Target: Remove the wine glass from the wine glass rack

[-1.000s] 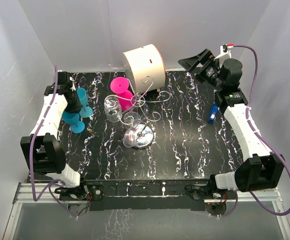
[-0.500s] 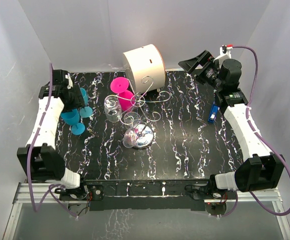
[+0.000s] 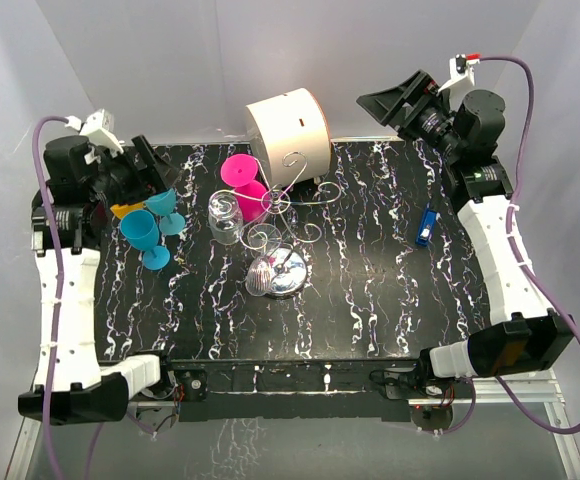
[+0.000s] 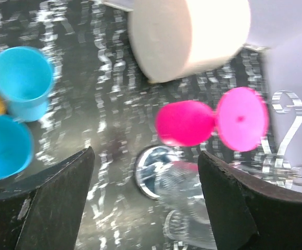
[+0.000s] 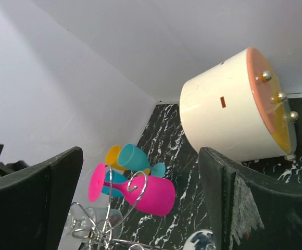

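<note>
The left gripper (image 4: 146, 152) is wide and empty near the teal glasses (image 3: 142, 230). The right gripper (image 5: 140, 151) is wide, far right. A pink wine glass (image 3: 242, 180) lies sideways on the wine glass rack (image 3: 288, 215).

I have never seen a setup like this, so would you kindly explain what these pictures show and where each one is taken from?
Two robot arms are bolted at the near edge of a black marbled table. The wide picture looks down from above and behind them. The other two come from a camera on each wrist; the dark shapes at their sides are that hand's own fingers. On the table stands a silver wire rack, with a pink wine glass lying sideways in its arms and a clear glass close beside it. Blue glasses and an orange one are to the left, a white drum behind. The left hand and the right hand are open and hold nothing.
</note>
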You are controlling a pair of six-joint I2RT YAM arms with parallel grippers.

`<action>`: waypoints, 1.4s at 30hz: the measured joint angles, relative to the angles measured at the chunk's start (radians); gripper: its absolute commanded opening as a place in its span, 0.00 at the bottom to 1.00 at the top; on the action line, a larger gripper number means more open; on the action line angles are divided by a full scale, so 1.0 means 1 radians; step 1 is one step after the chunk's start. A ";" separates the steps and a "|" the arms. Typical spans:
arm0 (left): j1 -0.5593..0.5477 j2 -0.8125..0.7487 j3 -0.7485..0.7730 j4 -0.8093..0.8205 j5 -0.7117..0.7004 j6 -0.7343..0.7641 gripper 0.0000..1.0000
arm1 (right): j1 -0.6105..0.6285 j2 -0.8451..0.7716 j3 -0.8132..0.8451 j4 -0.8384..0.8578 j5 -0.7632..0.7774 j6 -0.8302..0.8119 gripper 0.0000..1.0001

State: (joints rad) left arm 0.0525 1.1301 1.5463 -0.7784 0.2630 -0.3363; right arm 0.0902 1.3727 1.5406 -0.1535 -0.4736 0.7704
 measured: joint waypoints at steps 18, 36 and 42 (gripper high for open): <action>0.000 0.230 -0.082 0.404 0.622 -0.357 0.65 | 0.000 0.014 0.000 0.000 -0.049 0.044 0.93; -0.037 0.247 -0.194 0.548 0.734 -0.469 0.42 | 0.000 0.006 -0.034 0.008 -0.050 0.051 0.93; -0.056 0.286 -0.194 0.552 0.732 -0.476 0.32 | 0.000 0.001 -0.034 0.008 -0.049 0.051 0.93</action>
State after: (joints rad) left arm -0.0040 1.4166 1.3525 -0.2268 0.9947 -0.8124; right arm 0.0906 1.3735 1.5066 -0.1459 -0.5228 0.8215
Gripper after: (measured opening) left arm 0.367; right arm 0.927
